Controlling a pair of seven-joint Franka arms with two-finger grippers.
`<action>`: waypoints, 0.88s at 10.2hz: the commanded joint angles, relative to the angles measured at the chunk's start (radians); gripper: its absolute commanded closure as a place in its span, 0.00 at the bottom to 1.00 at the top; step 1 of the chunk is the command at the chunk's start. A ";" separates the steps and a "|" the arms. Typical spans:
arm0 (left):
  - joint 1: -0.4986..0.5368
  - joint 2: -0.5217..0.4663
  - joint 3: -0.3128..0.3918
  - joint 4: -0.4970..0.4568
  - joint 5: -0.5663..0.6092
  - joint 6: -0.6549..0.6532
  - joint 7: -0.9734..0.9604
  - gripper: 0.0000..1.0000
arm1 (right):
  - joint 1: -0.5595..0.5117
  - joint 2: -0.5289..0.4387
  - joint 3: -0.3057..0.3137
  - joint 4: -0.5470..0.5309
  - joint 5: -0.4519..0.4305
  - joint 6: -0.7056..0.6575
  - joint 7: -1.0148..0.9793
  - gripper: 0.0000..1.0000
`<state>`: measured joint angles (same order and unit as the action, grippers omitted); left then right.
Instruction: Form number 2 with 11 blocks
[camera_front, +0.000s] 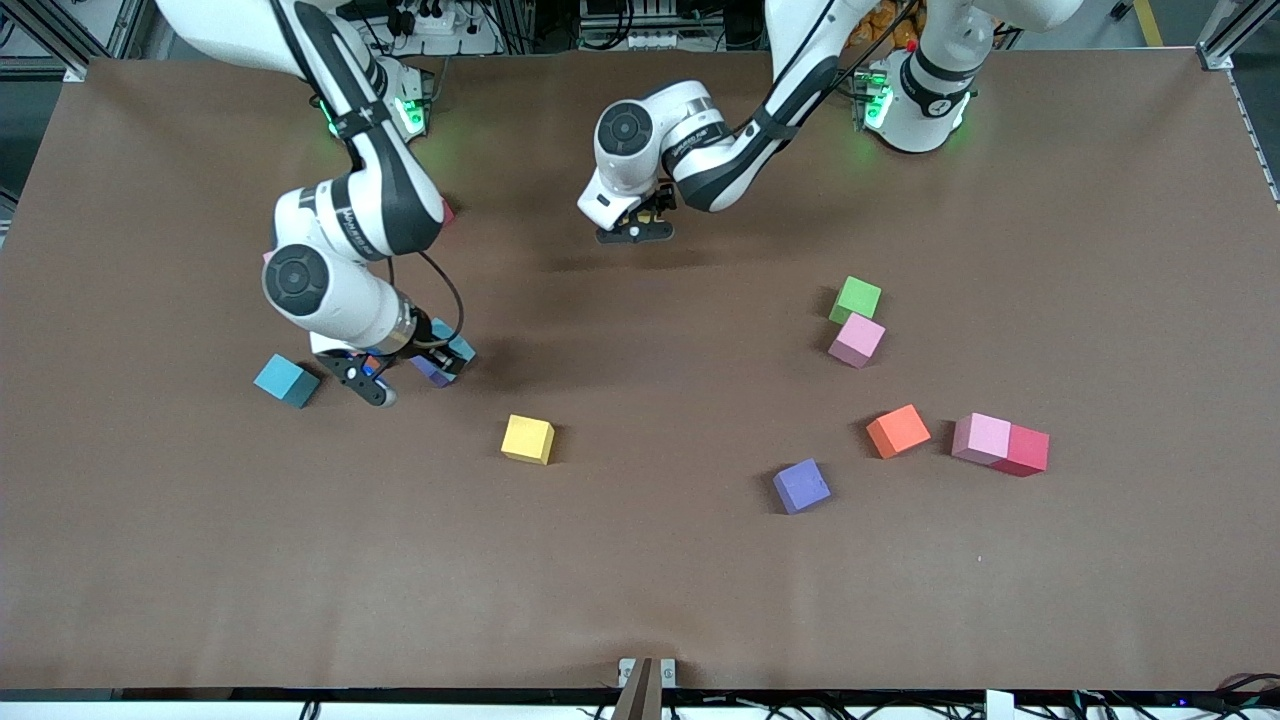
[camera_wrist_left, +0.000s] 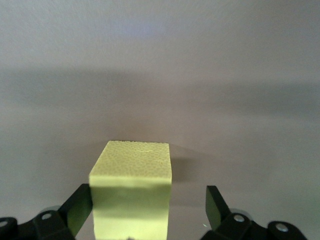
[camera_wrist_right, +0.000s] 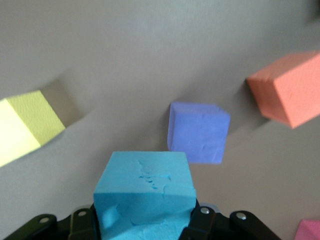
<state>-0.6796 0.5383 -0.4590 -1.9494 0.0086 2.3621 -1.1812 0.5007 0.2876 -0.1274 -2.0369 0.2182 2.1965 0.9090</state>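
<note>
A brown table (camera_front: 640, 580) carries scattered foam cubes. Toward the right arm's end lie a cyan cube (camera_front: 286, 381) and a yellow cube (camera_front: 528, 439). Toward the left arm's end lie a green cube (camera_front: 856, 298) touching a pink cube (camera_front: 857, 340), an orange cube (camera_front: 898, 431), a purple cube (camera_front: 802, 486), and another pink cube (camera_front: 981, 439) against a red cube (camera_front: 1022, 450).

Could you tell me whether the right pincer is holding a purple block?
No, the right pincer is shut on a cyan block; the purple block lies apart on the table.
</note>
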 joint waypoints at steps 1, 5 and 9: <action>0.006 -0.139 0.010 -0.028 0.021 -0.084 -0.052 0.00 | 0.056 -0.027 0.003 -0.061 0.009 0.003 0.100 1.00; 0.179 -0.296 0.011 -0.028 0.021 -0.288 -0.040 0.00 | 0.212 -0.071 0.005 -0.152 0.010 0.009 0.417 1.00; 0.428 -0.371 0.017 -0.063 0.021 -0.362 -0.084 0.00 | 0.382 -0.145 0.024 -0.249 0.018 0.028 0.805 1.00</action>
<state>-0.2987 0.2131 -0.4348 -1.9578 0.0135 2.0166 -1.2175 0.8214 0.1910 -0.1101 -2.2369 0.2202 2.1989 1.5805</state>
